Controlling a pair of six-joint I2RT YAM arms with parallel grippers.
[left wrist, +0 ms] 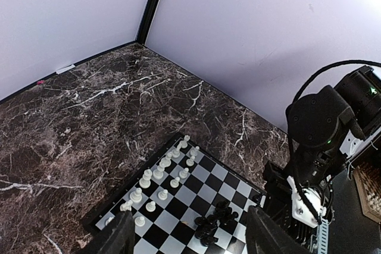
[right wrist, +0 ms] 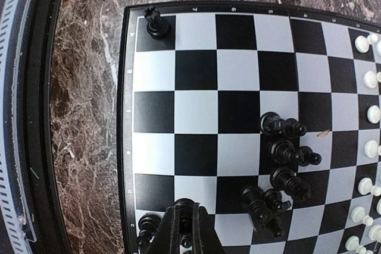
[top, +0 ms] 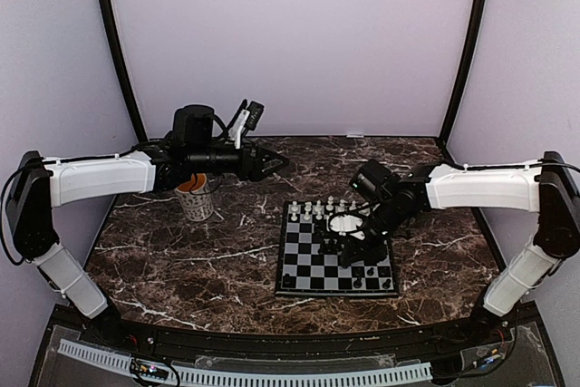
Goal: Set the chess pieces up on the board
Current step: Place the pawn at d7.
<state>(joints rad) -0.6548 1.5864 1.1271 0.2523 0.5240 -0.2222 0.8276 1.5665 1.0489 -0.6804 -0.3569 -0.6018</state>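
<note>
**Ana:** From above, where does the board sit?

**Ben:** The board (top: 313, 265) lies flat on the tabletop (top: 181, 269), right of the middle and closer to the near edge than the far one. The white pieces (top: 319, 209) stand in two rows along its far side. The black pieces (top: 328, 246) bunch in its middle, with a few set along its near side.

**Ana:** And the arms?

**Ben:** The right tool (top: 355, 246) hangs low over the middle of the board. The left tool (top: 275, 166) is held high, toward the far edge. Its arm passes over a basket (top: 198, 201) in the left half of the tabletop.

**Ana:** What does the left wrist show?

**Ben:** That tool's fingers (left wrist: 119, 239) are spread wide with nothing between them, well above the board.

**Ana:** And the right wrist?

**Ben:** Its fingers (right wrist: 172, 233) are drawn together to a point, low over the squares by the board's near side. I cannot tell whether a piece is pinched there. One black piece stands in the corner, another just beside the tool, and the rest are clustered a few squares off.
</note>
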